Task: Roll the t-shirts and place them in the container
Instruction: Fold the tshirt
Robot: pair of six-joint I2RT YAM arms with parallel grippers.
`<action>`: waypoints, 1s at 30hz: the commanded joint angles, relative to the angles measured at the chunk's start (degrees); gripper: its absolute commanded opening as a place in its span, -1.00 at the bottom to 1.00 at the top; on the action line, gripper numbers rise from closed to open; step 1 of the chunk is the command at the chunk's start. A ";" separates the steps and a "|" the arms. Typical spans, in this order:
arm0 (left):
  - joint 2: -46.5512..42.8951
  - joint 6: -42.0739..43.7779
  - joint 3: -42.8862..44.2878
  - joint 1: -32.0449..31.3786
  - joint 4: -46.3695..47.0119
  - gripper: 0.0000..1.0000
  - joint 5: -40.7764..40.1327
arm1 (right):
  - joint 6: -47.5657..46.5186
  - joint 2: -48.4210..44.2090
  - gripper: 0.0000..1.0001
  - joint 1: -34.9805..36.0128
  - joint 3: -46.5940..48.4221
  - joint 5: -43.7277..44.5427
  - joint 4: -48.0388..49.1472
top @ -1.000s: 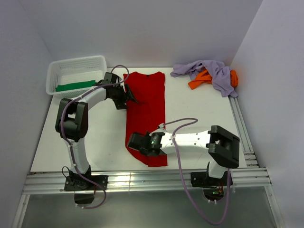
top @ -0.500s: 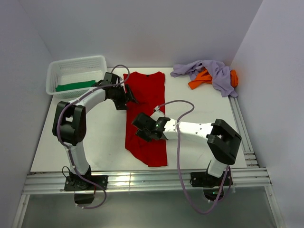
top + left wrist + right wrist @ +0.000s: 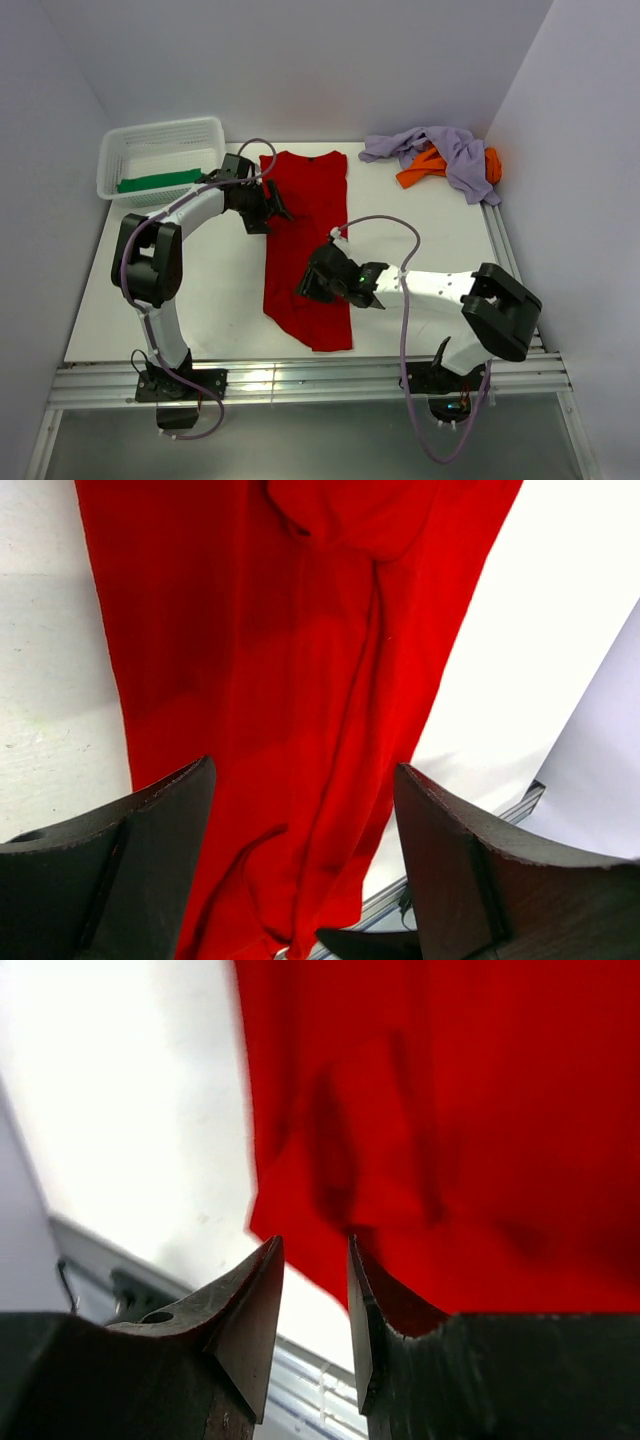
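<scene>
A bright red t-shirt (image 3: 310, 230) lies folded into a long narrow strip down the middle of the table. My left gripper (image 3: 274, 208) sits at the strip's upper left edge. In the left wrist view (image 3: 302, 780) its jaws are wide open with the red cloth (image 3: 290, 660) under them. My right gripper (image 3: 310, 287) hovers over the strip's lower part. In the right wrist view (image 3: 313, 1250) its jaws stand a narrow gap apart, with nothing between them and the red cloth's (image 3: 450, 1110) corner beyond. A green tee (image 3: 158, 182) lies in the basket. Lavender (image 3: 440, 145) and orange (image 3: 425, 168) tees are heaped at the back right.
A white lattice basket (image 3: 160, 128) stands at the back left corner. Metal rails (image 3: 300, 380) run along the near table edge, and another rail (image 3: 505, 260) runs along the right side. Walls close in the back and both sides.
My right gripper has moved from the strip's lower left edge up and onto the cloth, and its arm has swung to the right. The left arm has barely moved.
</scene>
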 commanded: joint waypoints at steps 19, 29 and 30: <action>1.58 3.75 3.16 -0.83 -0.56 0.54 1.54 | -11.90 7.89 -0.12 -0.50 -1.10 -11.40 14.03; 2.37 2.78 -1.85 -2.59 2.61 0.50 2.25 | -12.42 9.65 -0.14 0.46 -1.19 -13.16 16.40; 2.54 2.78 -2.02 -2.68 2.96 0.49 2.25 | -12.33 9.82 -0.14 0.55 -1.28 -13.25 16.93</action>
